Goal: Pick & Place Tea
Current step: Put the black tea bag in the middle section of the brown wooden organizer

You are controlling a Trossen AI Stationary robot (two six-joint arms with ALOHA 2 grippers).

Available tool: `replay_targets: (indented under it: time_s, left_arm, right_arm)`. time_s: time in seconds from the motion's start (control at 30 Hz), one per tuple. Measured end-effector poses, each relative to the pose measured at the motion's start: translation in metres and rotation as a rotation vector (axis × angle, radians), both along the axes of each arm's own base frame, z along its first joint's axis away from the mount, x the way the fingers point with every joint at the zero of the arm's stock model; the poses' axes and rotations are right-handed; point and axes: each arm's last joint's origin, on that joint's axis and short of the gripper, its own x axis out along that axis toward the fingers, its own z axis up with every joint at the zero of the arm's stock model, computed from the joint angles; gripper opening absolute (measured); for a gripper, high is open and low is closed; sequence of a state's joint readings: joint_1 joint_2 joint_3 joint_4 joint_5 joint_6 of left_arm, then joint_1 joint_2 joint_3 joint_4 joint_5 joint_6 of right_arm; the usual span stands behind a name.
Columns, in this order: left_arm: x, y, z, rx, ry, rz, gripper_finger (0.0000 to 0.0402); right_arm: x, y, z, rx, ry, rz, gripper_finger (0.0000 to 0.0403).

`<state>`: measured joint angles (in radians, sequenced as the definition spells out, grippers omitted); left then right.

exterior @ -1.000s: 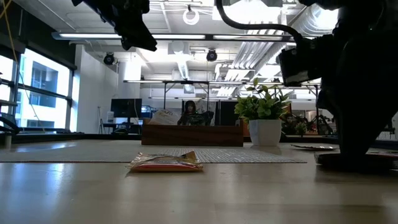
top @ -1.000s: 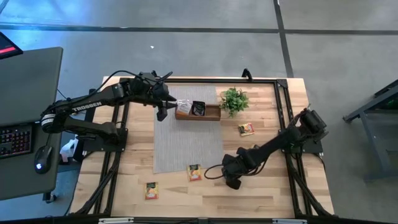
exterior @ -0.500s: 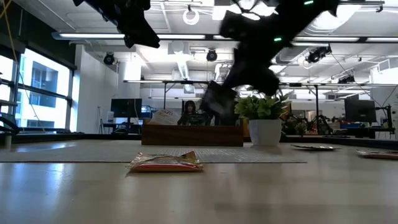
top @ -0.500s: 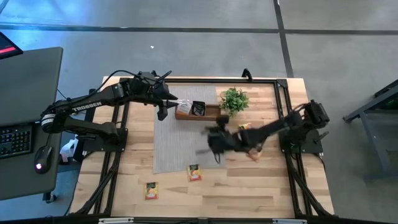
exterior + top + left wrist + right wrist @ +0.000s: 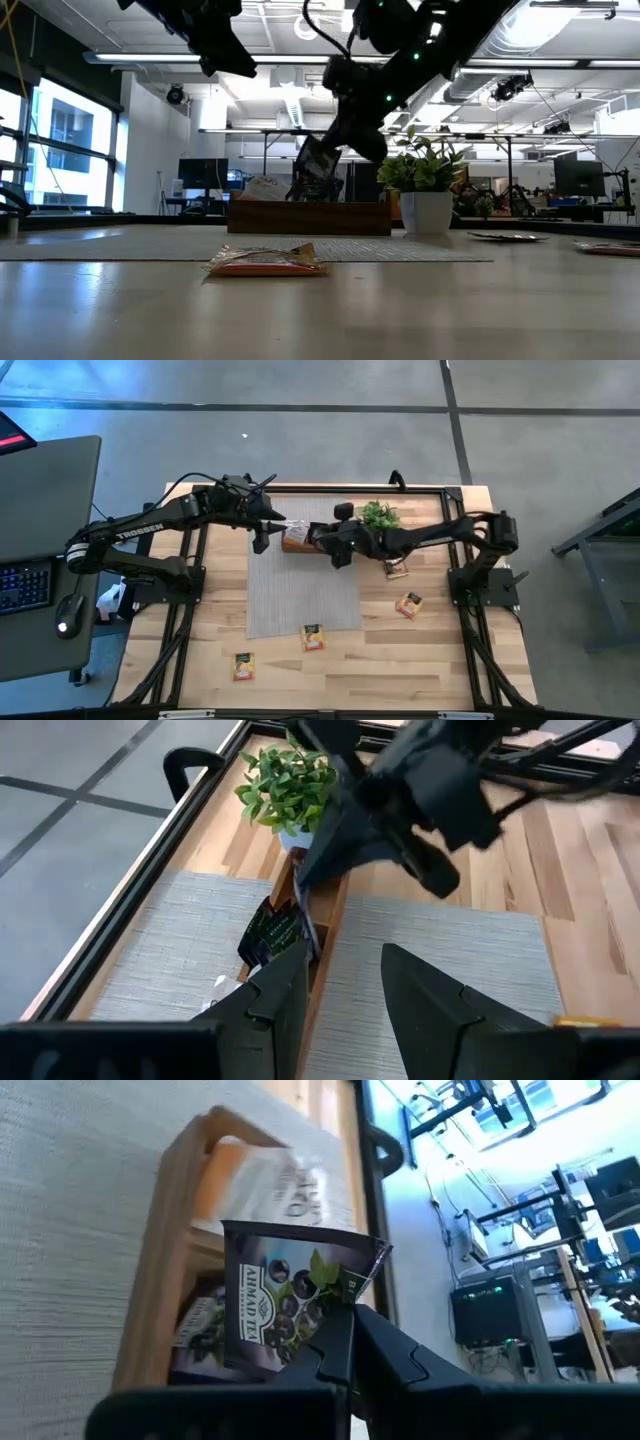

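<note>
My right gripper point(image 5: 336, 548) reaches from the table's right over the wooden tray point(image 5: 345, 542) and is shut on a black tea sachet point(image 5: 285, 1305). In the low view the sachet point(image 5: 315, 168) hangs just above the tray point(image 5: 310, 216). The tray holds more black sachets point(image 5: 272, 932) and a white one point(image 5: 275, 1180). My left gripper point(image 5: 262, 541) hovers open, well above the tray's left end point(image 5: 345, 960). Orange sachets lie flat on the wood point(image 5: 408, 604), point(image 5: 313, 637), point(image 5: 243, 666). My right gripper pinches the black sachet between its two fingers at one upper corner point(image 5: 348, 1292). The fingers come slanting down from the table's right. The sachet is lifted clear, tilted, and hangs below the fingers point(image 5: 345, 140) over the tray.
A small potted plant point(image 5: 377, 518) stands just to the right of the tray's right end, close beside my right arm. Another sachet point(image 5: 397, 568) lies under that arm. A grey mat point(image 5: 300, 590) covers the table's middle. The near half of the table has free room between the orange sachets.
My right gripper has risen from the table near its near edge and swung toward the far-left, over the mat, to the tray, carrying the black sachet. The arm's leaving has uncovered an orange sachet on the right. My left arm has kept still.
</note>
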<state>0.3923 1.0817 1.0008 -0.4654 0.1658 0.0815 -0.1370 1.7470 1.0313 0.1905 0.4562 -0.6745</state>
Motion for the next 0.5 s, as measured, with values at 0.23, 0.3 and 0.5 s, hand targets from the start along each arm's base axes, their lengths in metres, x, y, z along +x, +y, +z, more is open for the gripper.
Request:
replay_targets:
  time_s: [0.23, 0.3, 0.5]
  left_arm:
    - [0.000, 0.001, 0.000, 0.011, 0.005, 0.019, 0.0128]
    - [0.000, 0.001, 0.000, 0.018, 0.007, 0.032, 0.0128]
    - [0.000, 0.001, 0.000, 0.023, 0.010, 0.042, 0.0128]
  right_arm:
    - [0.007, -0.004, -0.030, -0.065, 0.090, -0.058, 0.0003]
    - [0.007, -0.005, -0.030, -0.080, 0.104, -0.081, 0.0007]
    - [0.008, -0.003, -0.032, -0.039, 0.101, -0.021, 0.0025]
